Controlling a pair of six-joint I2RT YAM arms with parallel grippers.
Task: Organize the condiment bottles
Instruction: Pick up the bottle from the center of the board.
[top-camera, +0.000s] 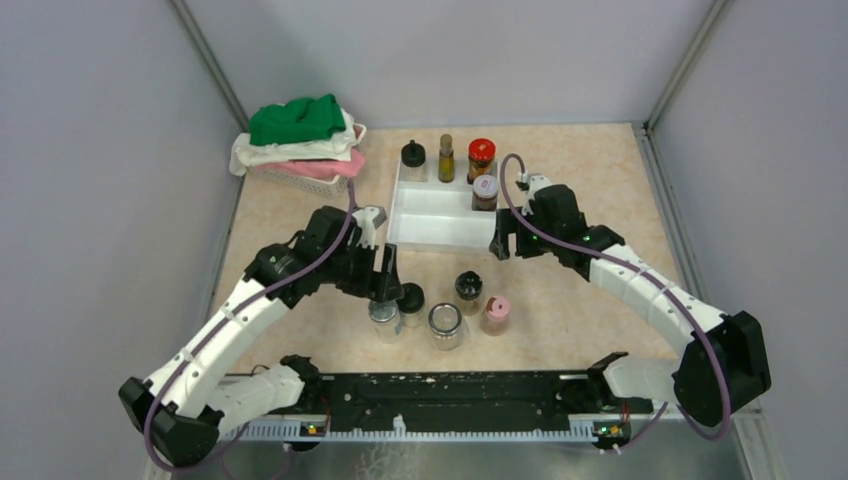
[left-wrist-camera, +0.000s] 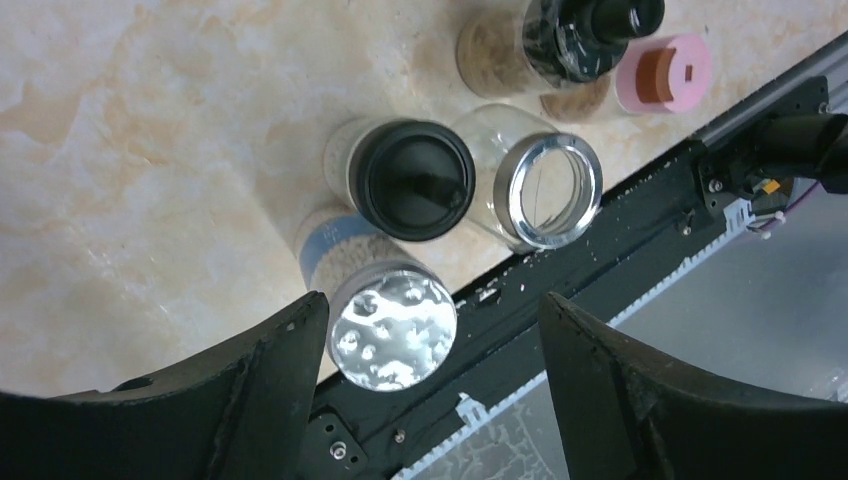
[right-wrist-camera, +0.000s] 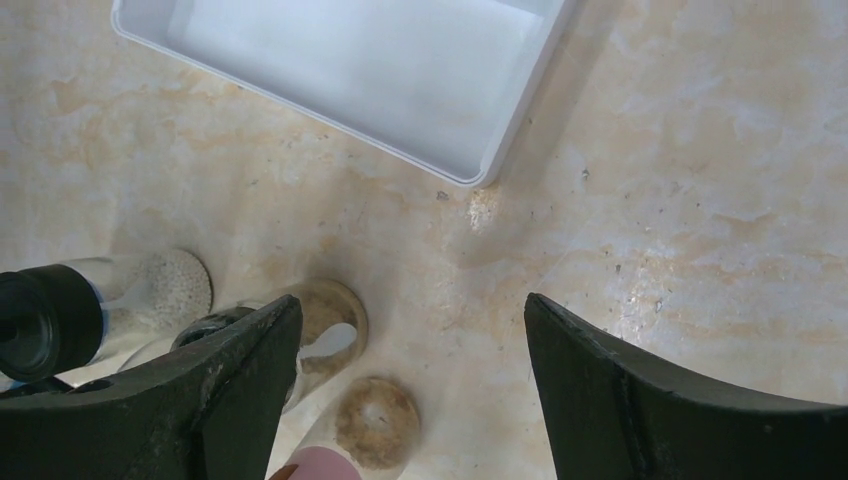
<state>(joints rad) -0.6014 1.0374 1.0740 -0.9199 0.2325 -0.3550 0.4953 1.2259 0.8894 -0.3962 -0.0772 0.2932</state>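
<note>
Left gripper (left-wrist-camera: 432, 305) spread; silver-capped jar (left-wrist-camera: 393, 320) just beside one finger (left-wrist-camera: 270, 370), near the surface's front edge. Right gripper (right-wrist-camera: 412, 305) spread, near white tray (right-wrist-camera: 527, 100) corner.

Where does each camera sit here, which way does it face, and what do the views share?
Top external: above and behind the bases, looking down and forward over the table; left arm and right arm show whole.
Left wrist: on the left arm, looking down; the left gripper shows open fingers framing the silver-lidded jar below.
Right wrist: on the right arm, looking down at the white tray corner; the right gripper shows open fingers.
Shared: pink-capped jar, left wrist and top views.
</note>
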